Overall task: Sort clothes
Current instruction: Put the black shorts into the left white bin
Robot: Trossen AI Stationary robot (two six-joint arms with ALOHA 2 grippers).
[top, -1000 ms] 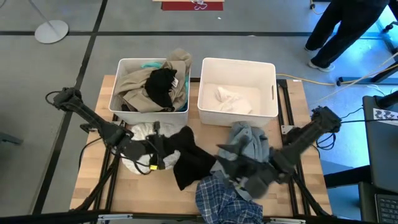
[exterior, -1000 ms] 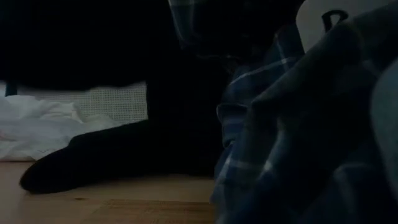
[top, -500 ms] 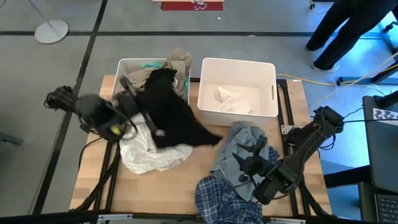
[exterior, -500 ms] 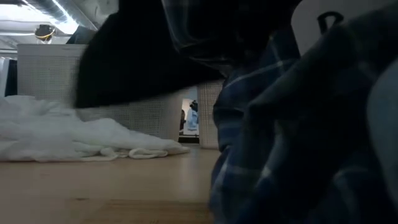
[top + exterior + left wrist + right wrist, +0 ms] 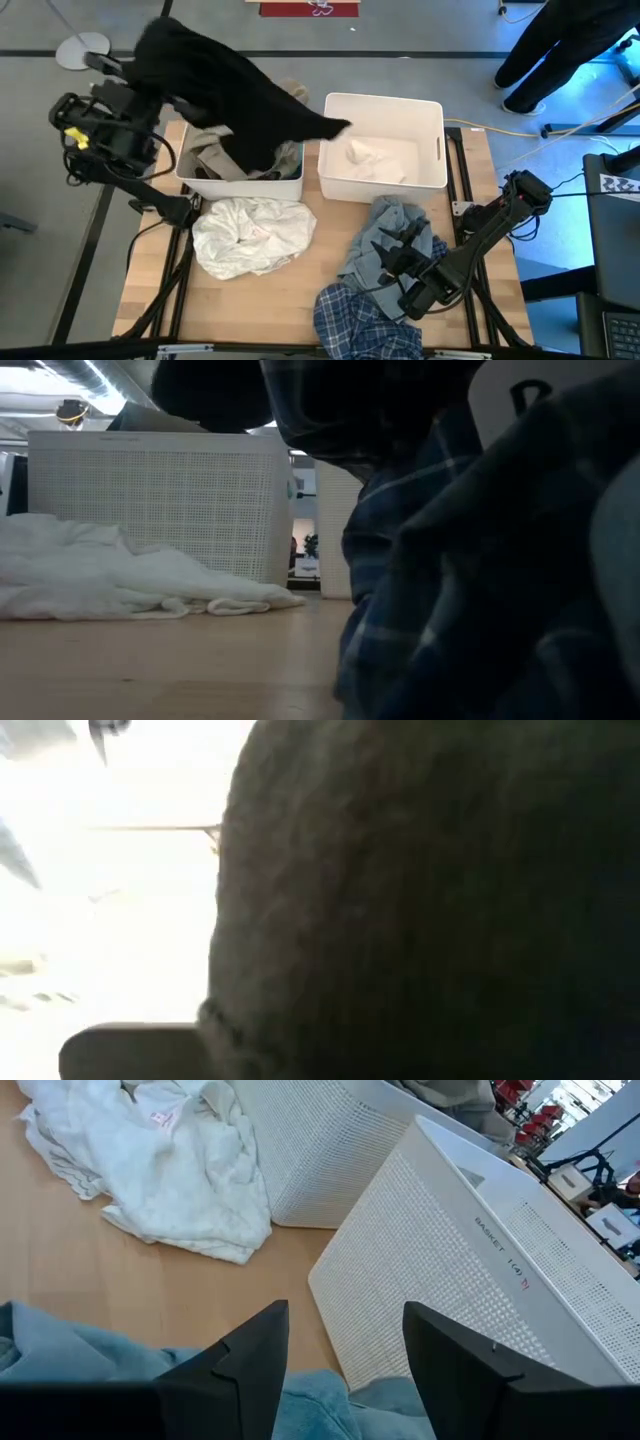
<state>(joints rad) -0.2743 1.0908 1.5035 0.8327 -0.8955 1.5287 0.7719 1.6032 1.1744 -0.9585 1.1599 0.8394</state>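
Left gripper (image 5: 150,62) clamped on black garment (image 5: 235,100), hoisted high so the hem clears left bin (image 5: 240,183) for a drop; right gripper (image 5: 345,1365) spread, empty, low over denim (image 5: 395,235), likely next pick.

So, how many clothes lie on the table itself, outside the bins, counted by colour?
White garment: 1
Light blue garment: 1
Blue plaid garment: 1
Total: 3
Black garment, lifted in the air: not counted.

2 bins (image 5: 434,150) stand side by side behind the loose clothes (image 5: 252,233).
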